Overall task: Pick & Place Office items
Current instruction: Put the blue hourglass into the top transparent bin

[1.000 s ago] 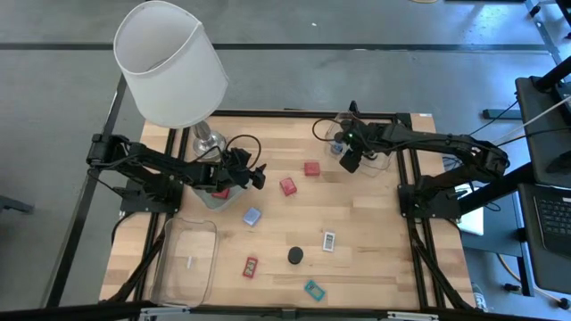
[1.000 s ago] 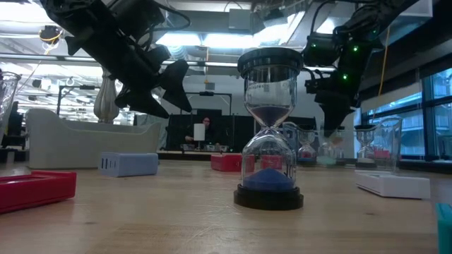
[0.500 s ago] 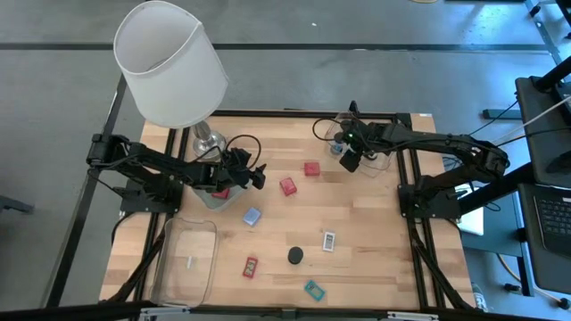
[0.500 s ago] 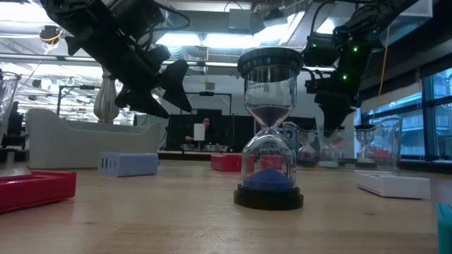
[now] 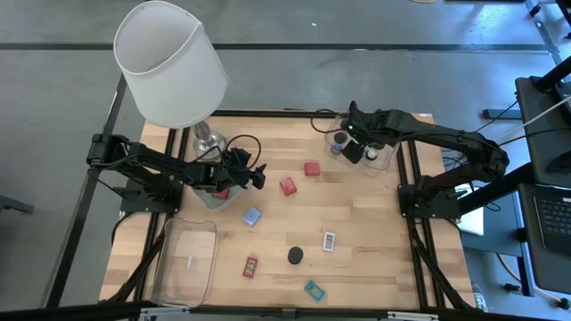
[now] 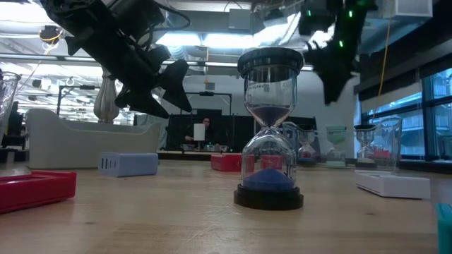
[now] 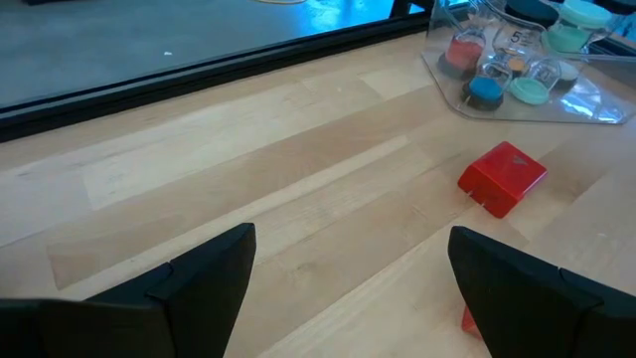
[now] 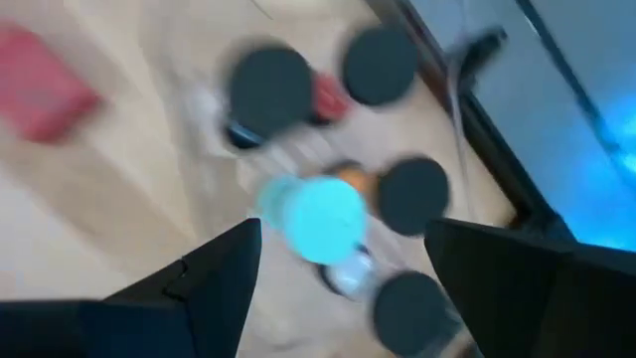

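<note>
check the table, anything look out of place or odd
One oddity: a white-shaded lamp stands at the table's far left corner, its shade tilted. The small items, like the black-capped hourglass, lie scattered loose, but none looks spilled or broken.

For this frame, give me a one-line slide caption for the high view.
Right gripper open above the clear tray at the table's far right corner; left gripper open mid-table near two red blocks.

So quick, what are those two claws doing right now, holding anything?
Left claw: open, holding nothing, hanging over the table near the lamp's foot.
Right claw: open, holding nothing, above the clear tray of small timers.
</note>
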Controlling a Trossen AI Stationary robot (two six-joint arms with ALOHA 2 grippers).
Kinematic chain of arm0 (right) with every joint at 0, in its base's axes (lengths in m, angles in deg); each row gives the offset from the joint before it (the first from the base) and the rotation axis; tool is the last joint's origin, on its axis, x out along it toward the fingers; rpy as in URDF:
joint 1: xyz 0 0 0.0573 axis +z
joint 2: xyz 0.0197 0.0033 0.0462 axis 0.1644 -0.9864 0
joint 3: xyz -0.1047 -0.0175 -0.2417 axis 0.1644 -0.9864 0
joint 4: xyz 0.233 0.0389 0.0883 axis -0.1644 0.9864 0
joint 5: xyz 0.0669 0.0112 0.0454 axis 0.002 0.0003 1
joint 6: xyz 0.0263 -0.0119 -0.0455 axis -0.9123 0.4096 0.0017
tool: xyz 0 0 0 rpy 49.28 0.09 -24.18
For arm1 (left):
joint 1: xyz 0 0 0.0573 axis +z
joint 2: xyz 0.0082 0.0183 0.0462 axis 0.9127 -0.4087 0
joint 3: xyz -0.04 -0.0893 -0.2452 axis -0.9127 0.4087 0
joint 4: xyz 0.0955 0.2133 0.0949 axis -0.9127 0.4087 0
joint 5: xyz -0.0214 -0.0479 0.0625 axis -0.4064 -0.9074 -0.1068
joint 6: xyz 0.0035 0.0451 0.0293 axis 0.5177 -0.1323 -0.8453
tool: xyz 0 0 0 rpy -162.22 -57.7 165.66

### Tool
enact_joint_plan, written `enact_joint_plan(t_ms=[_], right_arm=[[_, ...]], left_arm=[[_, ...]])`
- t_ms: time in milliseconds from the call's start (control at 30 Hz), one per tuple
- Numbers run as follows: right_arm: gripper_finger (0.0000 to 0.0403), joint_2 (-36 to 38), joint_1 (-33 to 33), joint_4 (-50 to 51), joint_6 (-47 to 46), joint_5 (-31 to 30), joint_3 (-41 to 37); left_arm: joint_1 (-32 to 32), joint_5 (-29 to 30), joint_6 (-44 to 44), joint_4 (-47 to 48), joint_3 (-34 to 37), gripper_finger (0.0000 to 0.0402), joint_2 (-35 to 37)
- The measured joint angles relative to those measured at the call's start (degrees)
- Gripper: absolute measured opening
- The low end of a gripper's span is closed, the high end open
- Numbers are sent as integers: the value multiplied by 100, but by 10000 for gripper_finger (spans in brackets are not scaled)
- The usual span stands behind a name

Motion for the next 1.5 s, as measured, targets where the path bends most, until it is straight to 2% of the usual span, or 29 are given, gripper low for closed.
enact_joint_plan(t_ms=[200,467,633,733,1033,1333,1500], right_arm=[[284,56,1028,-644,-201,669,338],[268,69,2937,-2026,-178,909,74],[277,61,3811,-2882,-187,1461,-67],[290,-28,4204,-3303,-201,1555,-78],[329,-934,4762,-4865,-156,1552,-78],[320,-2085,5031,-6217,509,1535,-78],[316,-2488,5142,-6653,518,1531,-81]], left_arm=[[0,-46,0,1,0,331,0],[0,-46,-34,2,0,331,0],[0,-46,8,0,0,331,0],[0,-46,46,0,0,331,0],[0,-46,48,0,0,331,0],[2,-46,47,0,0,331,0],[2,-46,47,0,0,331,0]])
